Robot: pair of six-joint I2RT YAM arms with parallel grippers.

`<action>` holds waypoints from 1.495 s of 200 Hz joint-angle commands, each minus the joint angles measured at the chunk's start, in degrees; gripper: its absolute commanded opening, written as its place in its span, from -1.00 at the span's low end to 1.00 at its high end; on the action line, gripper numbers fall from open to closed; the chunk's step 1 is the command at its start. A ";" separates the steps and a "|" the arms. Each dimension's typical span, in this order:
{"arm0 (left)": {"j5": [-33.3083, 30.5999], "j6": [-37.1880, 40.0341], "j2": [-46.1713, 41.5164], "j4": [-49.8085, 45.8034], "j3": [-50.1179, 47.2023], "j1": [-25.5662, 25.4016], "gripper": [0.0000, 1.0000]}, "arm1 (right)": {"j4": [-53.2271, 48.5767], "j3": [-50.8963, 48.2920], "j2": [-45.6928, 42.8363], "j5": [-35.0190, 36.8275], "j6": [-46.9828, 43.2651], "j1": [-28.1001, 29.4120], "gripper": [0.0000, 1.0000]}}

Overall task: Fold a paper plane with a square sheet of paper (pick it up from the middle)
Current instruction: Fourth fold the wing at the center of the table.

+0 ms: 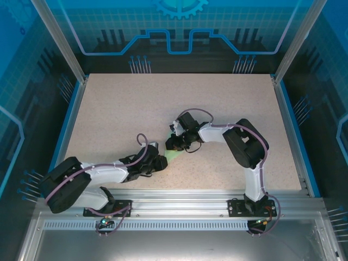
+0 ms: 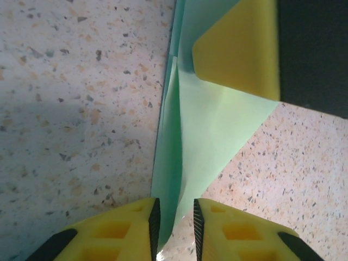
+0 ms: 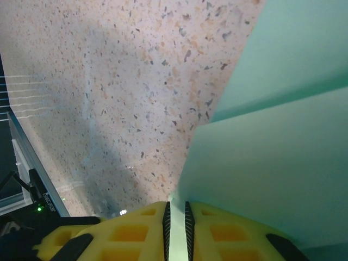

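The thin, pale mint-green sheet of paper [image 2: 217, 125], partly folded into layered flaps with one sharp corner, lies low over the middle of the table, between the two arms. The right gripper [image 3: 176, 228], with yellow ribbed fingers, is closed to a sliver on an edge of the sheet, so it has hold of it. The left gripper [image 2: 175, 228] stands a narrow gap apart, and a raised fold of the sheet runs into that gap. I cannot tell whether its pads actually pinch the fold. In the left wrist view one yellow finger [image 2: 239, 49] of the right gripper shows at the sheet's far end.

The step looks like setting a crease. To do it well, I judge the right gripper should anchor the sheet without tugging, while the left closes squarely on the fold line with the layers aligned, since thin paper skews or tears easily.

The speckled beige table top [image 1: 136, 109] is flat and slightly glossy, a firm backing for pressing. The cell is walled by blue translucent panels [image 1: 179, 32], and an aluminium rail [image 1: 179, 198] carries the arm bases
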 commanded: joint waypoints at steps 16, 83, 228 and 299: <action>-3.51 -2.24 -10.05 -7.61 -2.44 0.63 -0.30 | -1.05 0.95 1.77 1.39 -0.58 -0.79 -0.65; -8.43 -1.92 -23.00 -18.21 -1.79 0.55 -0.26 | -1.39 1.37 1.66 0.62 -0.83 -0.81 -0.64; 6.78 3.45 2.54 -2.00 7.37 3.30 -0.69 | -2.90 1.33 2.61 0.82 -1.93 -0.81 -0.64; 7.65 1.48 7.18 0.09 4.58 4.45 -0.71 | -3.35 1.11 2.60 1.06 -2.15 -0.79 -0.64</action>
